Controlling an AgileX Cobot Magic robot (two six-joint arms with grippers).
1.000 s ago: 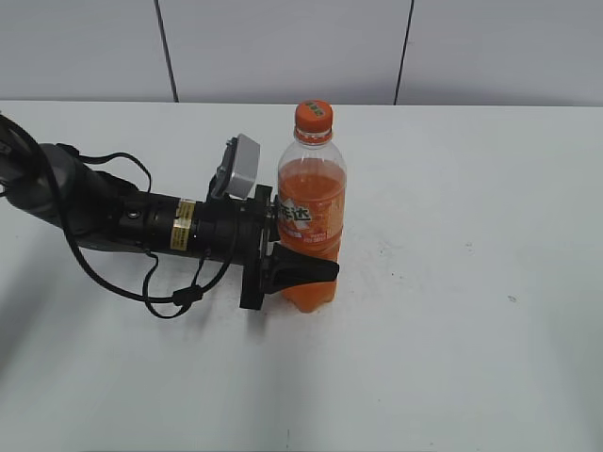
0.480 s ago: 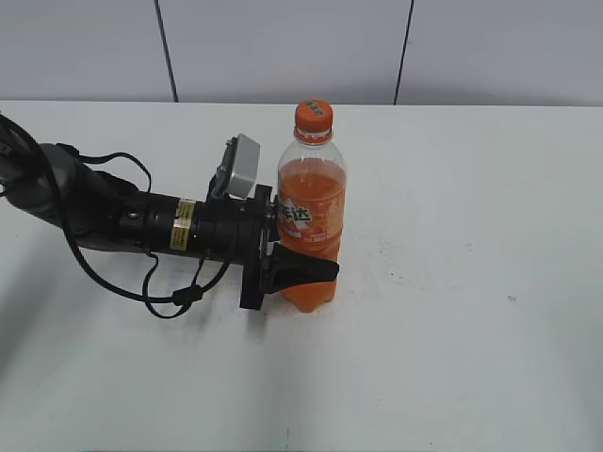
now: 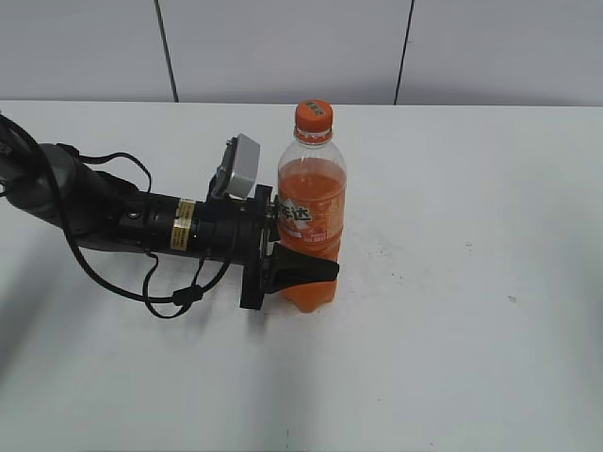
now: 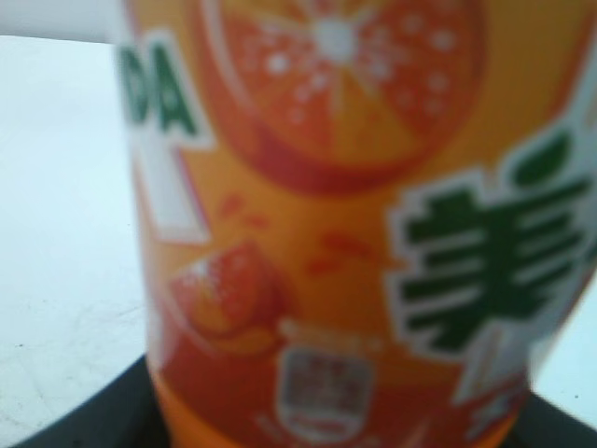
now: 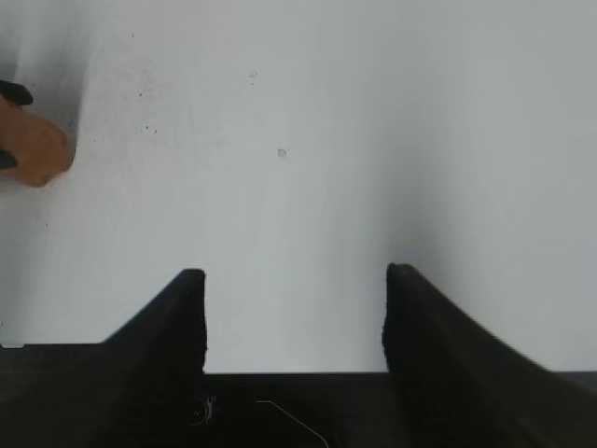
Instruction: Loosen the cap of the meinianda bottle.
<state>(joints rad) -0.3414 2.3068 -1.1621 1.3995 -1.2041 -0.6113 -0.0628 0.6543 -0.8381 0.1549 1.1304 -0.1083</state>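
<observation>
Orange liquid fills the meinianda bottle, which we see standing upright near the middle of the white worktop in the exterior view. The cap, orange with a small dark mark on top, sits on the neck above a clear band of empty plastic; nothing touches it.

The left gripper reaches in horizontally from the left side of the exterior view, its dark arm lying low over the worktop with black cables looping beneath it. We see its jaws clamped on the lower body of the bottle: one black finger crosses the front of the bottle just below the label, while the other is hidden behind it. A grey camera housing stands on the wrist, just beside the bottle's shoulder.

In the left wrist view, the bottle's label fills almost the whole picture, blurred by closeness; we make out an orange slice, green-and-white lettering and dark jaw edges at the lower corners.

The right gripper does not appear in the exterior view. In the right wrist view its jaws stand well apart with only bare worktop between them, and a small orange part of the bottle shows at the left edge, well apart from the fingers.
</observation>
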